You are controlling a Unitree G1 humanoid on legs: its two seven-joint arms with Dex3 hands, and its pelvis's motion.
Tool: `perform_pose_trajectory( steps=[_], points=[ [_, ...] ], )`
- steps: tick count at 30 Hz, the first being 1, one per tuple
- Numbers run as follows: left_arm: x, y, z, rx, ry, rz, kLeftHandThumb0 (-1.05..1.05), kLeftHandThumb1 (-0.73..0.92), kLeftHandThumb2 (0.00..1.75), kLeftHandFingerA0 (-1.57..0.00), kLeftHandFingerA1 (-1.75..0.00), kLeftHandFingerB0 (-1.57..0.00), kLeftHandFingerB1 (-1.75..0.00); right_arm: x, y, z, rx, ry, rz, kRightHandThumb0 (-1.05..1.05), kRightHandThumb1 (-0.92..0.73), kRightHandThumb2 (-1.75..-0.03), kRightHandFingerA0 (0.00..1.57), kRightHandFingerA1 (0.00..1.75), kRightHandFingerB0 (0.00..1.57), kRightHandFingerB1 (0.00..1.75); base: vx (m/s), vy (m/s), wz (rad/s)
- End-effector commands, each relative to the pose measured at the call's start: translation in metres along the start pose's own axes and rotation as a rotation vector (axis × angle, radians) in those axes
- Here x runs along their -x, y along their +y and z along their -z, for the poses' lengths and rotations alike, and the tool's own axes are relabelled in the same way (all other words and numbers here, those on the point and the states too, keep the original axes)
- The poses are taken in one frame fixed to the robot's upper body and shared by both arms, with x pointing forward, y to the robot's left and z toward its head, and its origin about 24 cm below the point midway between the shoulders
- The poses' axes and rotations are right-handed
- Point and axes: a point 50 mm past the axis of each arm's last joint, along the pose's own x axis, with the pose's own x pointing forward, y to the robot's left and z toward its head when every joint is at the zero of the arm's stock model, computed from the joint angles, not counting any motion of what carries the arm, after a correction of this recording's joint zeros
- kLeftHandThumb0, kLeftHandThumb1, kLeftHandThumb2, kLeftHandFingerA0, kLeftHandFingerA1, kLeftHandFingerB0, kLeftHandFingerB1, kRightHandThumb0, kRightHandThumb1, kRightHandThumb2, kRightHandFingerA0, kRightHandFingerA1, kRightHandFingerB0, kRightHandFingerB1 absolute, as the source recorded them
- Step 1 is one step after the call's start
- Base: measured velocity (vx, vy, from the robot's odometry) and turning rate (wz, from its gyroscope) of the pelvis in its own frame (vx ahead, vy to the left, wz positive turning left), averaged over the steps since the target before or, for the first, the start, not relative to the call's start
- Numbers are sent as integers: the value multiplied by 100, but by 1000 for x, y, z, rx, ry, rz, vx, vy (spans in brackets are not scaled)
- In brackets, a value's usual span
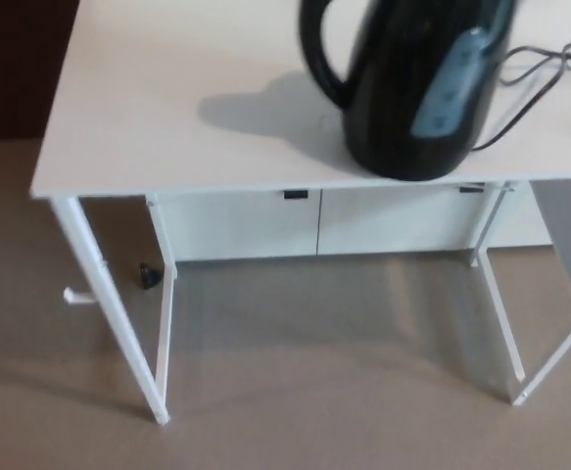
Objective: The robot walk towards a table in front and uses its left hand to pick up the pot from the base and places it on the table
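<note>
I see pot (412,88) upright on desk (148,117), handle on its left, cord (549,59) right of pot; hands off-cam, can't tell grip.

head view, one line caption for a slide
Black kettle near the front edge of a white table, cord trailing right.

Pale table (167,117) on white legs.
A black pot (412,88) is seated at 1 o'clock; a dark cord (545,61) is laid beside it at 3 o'clock.
</note>
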Motion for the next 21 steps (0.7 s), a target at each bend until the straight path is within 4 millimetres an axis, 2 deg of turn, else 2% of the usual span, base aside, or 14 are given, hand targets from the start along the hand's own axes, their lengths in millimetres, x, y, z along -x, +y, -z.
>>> perform_pose_trajectory(
  steps=[1, 11, 15, 16, 21],
  points=[
    [2, 1, -2, -24, -15, -3, -21, 49, 55, -38, -37, -31, -32, 1, -7, 0, 21, 7, 20, -72, -39, -63, 78, 82, 48, 72, 156, -101, 14],
    [-1, 0, -5, 0, -22, 1, -24, 49, 57, -39, -38, -31, -33, -1, -8, -5, 35, 0, 19, -74, -41, -59, 76, 84, 47, 70, 50, -52, -2],
    [-1, 1, -5, -6, -22, 2, -22, 48, 54, -39, -37, -31, -32, 0, -7, -4, 48, -5, 21, -72, -41, -62, 76, 84, 50, 71, 77, 169, -10],
    [-1, 1, -5, -4, -22, 3, -24, 49, 56, -38, -38, -31, -33, -1, -7, -4, 34, -4, 20, -66, -28, -89, 80, 87, 51, 73, 114, 189, 33],
    [-1, 1, -6, 3, -23, 5, -23, 50, 56, -39, -38, -32, -32, -1, -7, -4, 38, -2, 14, -72, -29, -89, 81, 88, 49, 73, 36, -36, 5]
  ],
)
